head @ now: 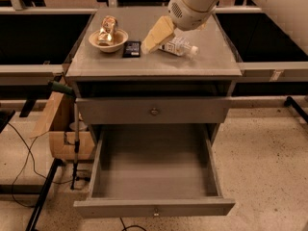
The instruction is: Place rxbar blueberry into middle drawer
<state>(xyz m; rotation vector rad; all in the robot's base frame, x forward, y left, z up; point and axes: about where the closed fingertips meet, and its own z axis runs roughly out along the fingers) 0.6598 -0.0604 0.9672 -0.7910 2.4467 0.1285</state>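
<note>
- Camera view cuts the arm [192, 4] off at the top edge, so you get only its white rounded housing and the tan end effector [151, 41] slanting down from it over the worktop [154, 65].
- You cannot tell how the end effector is set; it reads as a single tan wedge.
- Its tip is seen between the rxbar blueberry [131, 48] and the clear bottle [180, 47]. Whether it touches either is not clear.
- The bottle lies on its side, and the end nearer the bar is covered by the end effector.
- The rxbar blueberry lies flat on the worktop, a small dark packet just beside the bowl [118, 42]. Its print is too faint to read.
- The bowl holds a gold-looking can that stands up above the rim.
- The middle drawer [154, 208] is pulled out well forward below the worktop, showing you its grey floor, low side walls and small knob on the front panel.
- The upper drawer front [120, 110] is closed, so whatever lies behind it is hidden from you.
</note>
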